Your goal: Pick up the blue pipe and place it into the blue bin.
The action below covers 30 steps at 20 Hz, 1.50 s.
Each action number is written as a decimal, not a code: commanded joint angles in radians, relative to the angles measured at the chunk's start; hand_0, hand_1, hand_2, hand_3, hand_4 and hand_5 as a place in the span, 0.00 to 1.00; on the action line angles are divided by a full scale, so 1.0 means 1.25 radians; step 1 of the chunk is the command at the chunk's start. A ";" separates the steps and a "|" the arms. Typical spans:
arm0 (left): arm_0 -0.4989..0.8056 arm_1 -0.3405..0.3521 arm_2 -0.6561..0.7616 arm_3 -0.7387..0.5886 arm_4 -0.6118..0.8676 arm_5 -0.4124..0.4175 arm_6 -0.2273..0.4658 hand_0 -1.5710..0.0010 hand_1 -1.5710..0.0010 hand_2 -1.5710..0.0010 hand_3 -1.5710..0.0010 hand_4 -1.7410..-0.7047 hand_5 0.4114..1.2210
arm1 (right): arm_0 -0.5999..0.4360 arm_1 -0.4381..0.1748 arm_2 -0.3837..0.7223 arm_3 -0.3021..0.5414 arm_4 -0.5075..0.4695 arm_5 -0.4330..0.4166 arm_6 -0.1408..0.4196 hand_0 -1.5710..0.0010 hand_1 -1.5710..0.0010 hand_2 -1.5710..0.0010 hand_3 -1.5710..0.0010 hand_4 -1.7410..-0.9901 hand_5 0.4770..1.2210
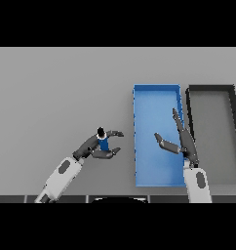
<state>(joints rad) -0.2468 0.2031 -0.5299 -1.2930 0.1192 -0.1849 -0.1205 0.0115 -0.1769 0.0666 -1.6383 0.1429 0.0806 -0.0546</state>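
Note:
A short blue pipe (103, 142) with a dark end sits in my left hand (94, 146), whose fingers and thumb curl round it, left of the blue bin (157, 96). The pipe is outside the bin, a little beyond its left wall. My right hand (182, 142) hovers over the bin's right side with straight fingers and the thumb spread out, holding nothing.
A dark grey bin (210, 89) stands directly right of the blue bin, their walls almost touching. Grey table (56, 93) stretches to the left and far side.

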 commanded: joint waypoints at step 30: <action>-0.030 -0.078 -0.005 -0.181 -0.038 -0.006 0.020 0.00 0.00 0.00 0.00 0.26 1.00 | 0.085 0.050 0.029 -0.042 0.073 -0.079 -0.017 1.00 1.00 1.00 1.00 0.82 0.14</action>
<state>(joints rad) -0.2838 0.1050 -0.5364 -1.5192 0.0698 -0.1942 -0.0955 0.1190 -0.1131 0.1032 -1.6905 0.2345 -0.0178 -0.0815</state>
